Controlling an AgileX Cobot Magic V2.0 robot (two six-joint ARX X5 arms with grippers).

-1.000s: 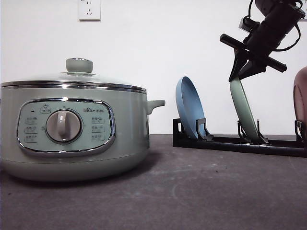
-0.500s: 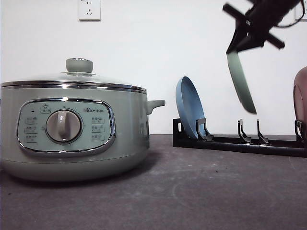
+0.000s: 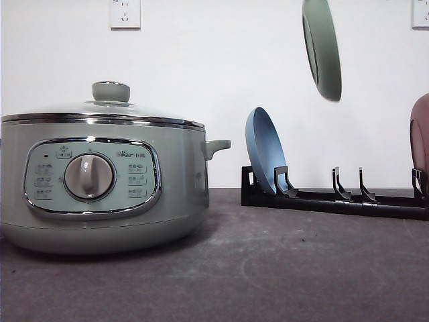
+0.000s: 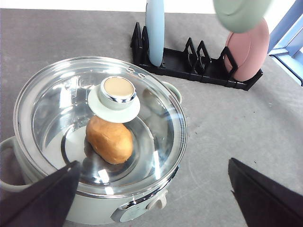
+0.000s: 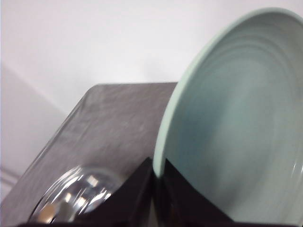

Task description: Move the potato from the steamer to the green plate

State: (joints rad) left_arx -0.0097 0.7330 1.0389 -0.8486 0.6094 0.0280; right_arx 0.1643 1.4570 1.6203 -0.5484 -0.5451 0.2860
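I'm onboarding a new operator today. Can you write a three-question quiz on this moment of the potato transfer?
1. True or false: the glass lid is on the steamer.
2. Where is the potato? A) on the green plate B) inside the steamer C) on the table
3. Fill in: the right end effector holds the ____ plate in the air, above the rack.

Key:
1. True.
2. B, seen through the lid.
3. Green: the green plate is pinched at its rim. The blue plate and pink plate stand in the rack.
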